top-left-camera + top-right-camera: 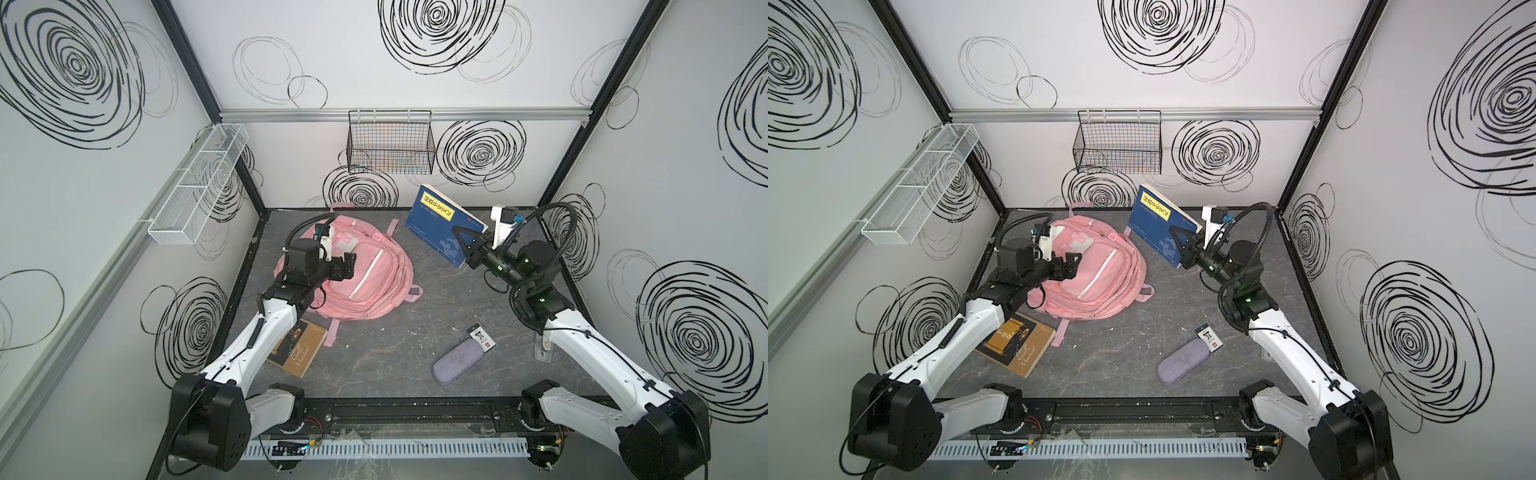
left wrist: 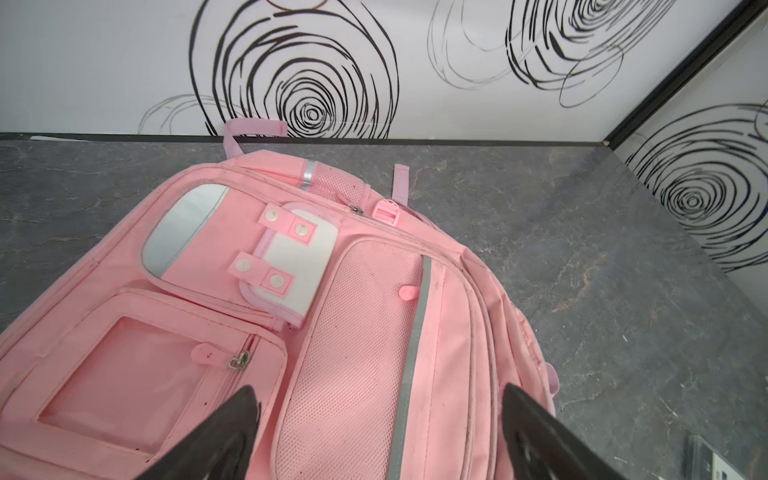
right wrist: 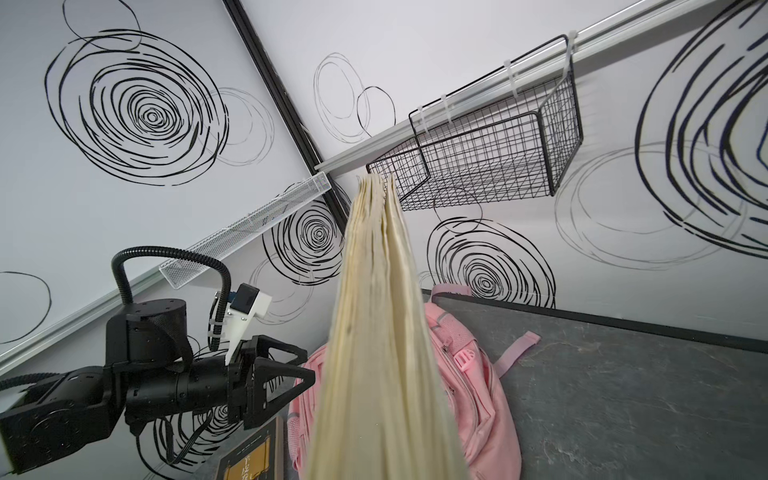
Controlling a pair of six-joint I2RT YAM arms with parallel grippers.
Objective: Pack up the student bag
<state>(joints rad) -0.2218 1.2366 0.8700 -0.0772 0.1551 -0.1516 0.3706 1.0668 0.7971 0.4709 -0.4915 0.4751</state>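
The student bag (image 1: 374, 286) is lying apparently unopened toward the back of the table (image 1: 395, 357), while a blue book (image 1: 438, 222) is being held above the table by the clamped right gripper (image 1: 461, 239), the left gripper (image 1: 350, 266) gaping empty, and a brown book (image 1: 297, 349), pouch (image 1: 457, 362) and card (image 1: 481, 338) waiting near the table's front.

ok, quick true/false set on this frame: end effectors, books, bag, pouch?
1. The right end effector grips the blue book, held off the table. True.
2. The left end effector is shut on the student bag. False: it is open over the bag, gripping nothing.
3. The brown book is inside the bag. False: it lies on the table beside it.
4. The grey-lilac pouch lies on the table, apart from the bag. True.
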